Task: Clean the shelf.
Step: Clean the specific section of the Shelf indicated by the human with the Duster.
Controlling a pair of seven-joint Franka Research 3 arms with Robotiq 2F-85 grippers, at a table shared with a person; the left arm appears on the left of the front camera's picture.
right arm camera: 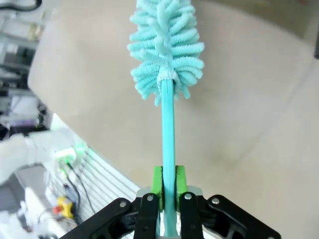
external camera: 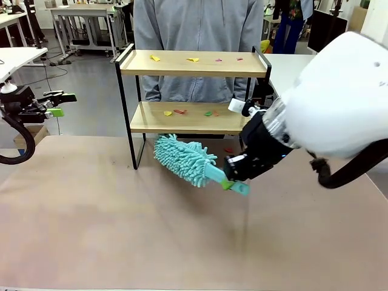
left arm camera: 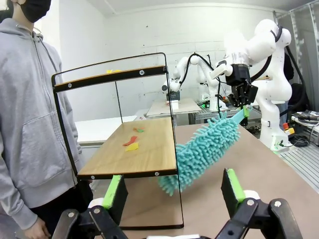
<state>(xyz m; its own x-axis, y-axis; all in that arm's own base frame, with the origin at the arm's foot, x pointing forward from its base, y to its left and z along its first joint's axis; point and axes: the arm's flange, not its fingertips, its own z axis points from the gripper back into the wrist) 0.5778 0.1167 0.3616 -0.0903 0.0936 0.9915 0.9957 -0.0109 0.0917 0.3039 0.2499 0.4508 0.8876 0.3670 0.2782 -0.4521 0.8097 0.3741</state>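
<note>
Right gripper (external camera: 235, 171) is clamped tight on the handle of a fluffy teal duster (external camera: 182, 159), whose head sits low at the shelf's (external camera: 194, 63) 6 o'clock, just by the lower board. The shelf stands at 12 o'clock on the table (external camera: 121, 230), right in front of the person (external camera: 194, 30), with little coloured scraps (external camera: 177, 112) on both boards. Left gripper (external camera: 59, 103) hangs out at 9 o'clock, fingers spread wide.

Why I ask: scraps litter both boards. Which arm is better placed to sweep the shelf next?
Right. The right gripper is shut on the teal duster, whose head hangs by the lower board of the shelf, near the scraps. The left gripper stands open and empty, off to the side.
</note>
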